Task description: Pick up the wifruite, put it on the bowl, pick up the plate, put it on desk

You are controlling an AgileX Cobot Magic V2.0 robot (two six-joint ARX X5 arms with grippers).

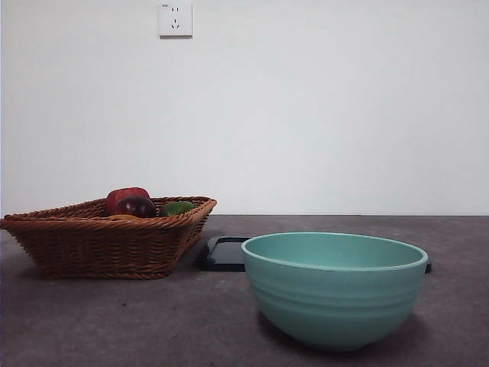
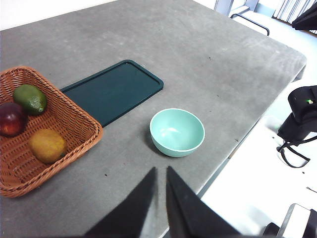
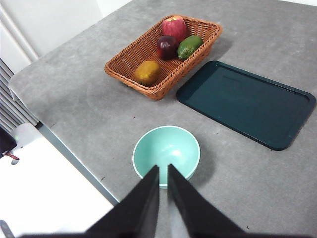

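Observation:
The wifruite point(image 2: 47, 145) is a small orange-brown oval fruit lying in the brown wicker basket point(image 2: 74, 116). It also shows in the right wrist view point(image 3: 147, 72). The teal bowl point(image 1: 334, 294) stands empty on the desk point(image 1: 114, 321) near its front edge, and shows in both wrist views point(image 2: 177, 144) point(image 3: 166, 148). The plate, a flat dark green rectangular tray point(image 2: 114, 89) point(image 3: 245, 101), lies on the desk behind the bowl. My left gripper point(image 2: 161, 172) and my right gripper point(image 3: 163, 169) hang high above the table, both shut and empty.
The basket point(image 1: 107, 241) also holds a dark red-purple fruit point(image 3: 167, 46), a green fruit point(image 3: 189, 46) and a red apple point(image 3: 174, 26). The table's front edge point(image 2: 223, 166) runs close to the bowl. A wall stands behind the table.

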